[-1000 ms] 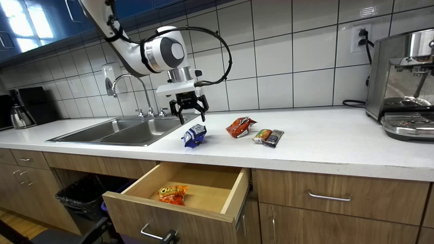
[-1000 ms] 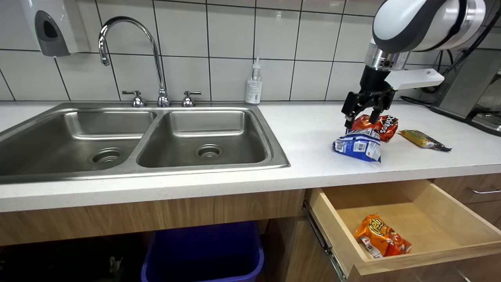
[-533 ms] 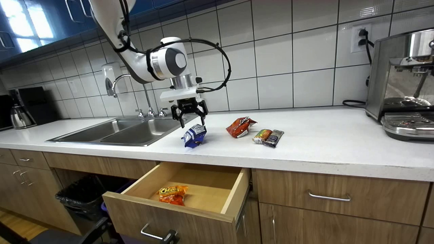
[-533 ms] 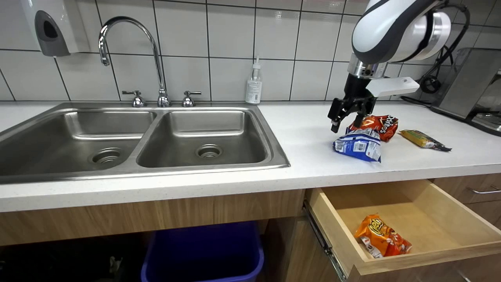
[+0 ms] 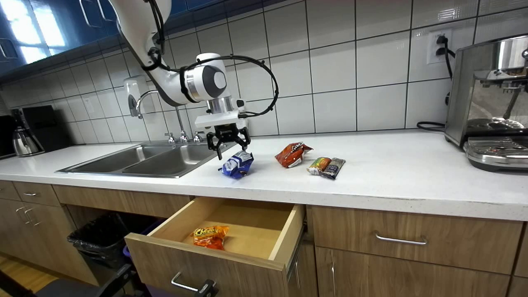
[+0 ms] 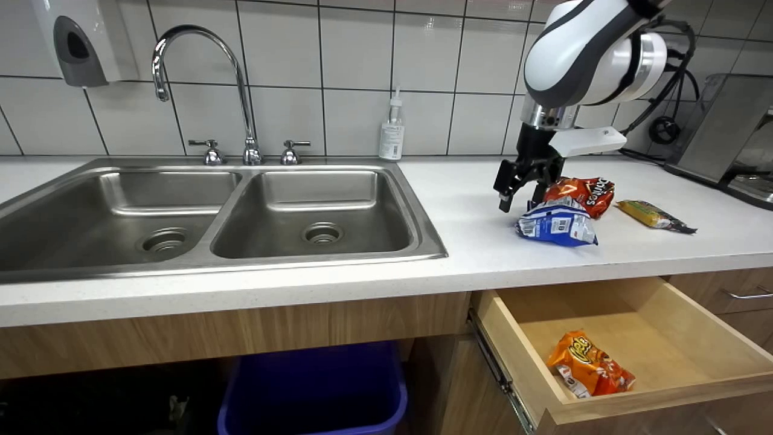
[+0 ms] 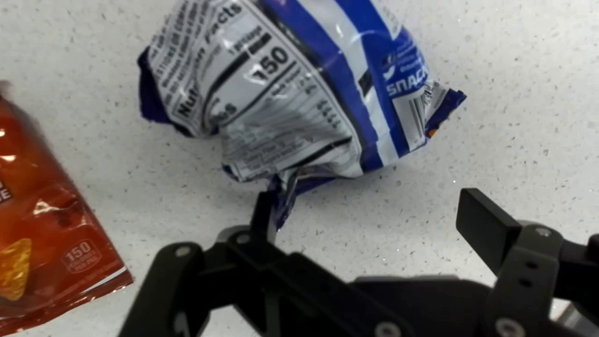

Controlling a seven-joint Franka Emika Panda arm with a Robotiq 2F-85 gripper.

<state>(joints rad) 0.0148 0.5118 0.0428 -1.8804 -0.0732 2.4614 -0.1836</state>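
Gripper [image 7: 367,204] wide-spread beside blue bag [image 7: 299,89], drawer [image 6: 688,338] holding orange bag [image 6: 589,365], blue bag's label [image 7: 262,84] readable only in wrist view

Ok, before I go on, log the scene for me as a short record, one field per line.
Grasp: fingers spread apart, nothing clamped
Nearest item: blue bag, its crumpled corner right at one finger; contact can't be confirmed
Also on counter: red bag, orange-yellow packet, dark packet
Drawer: pulled out, orange bag inside
Fixture: metal sink, two basins
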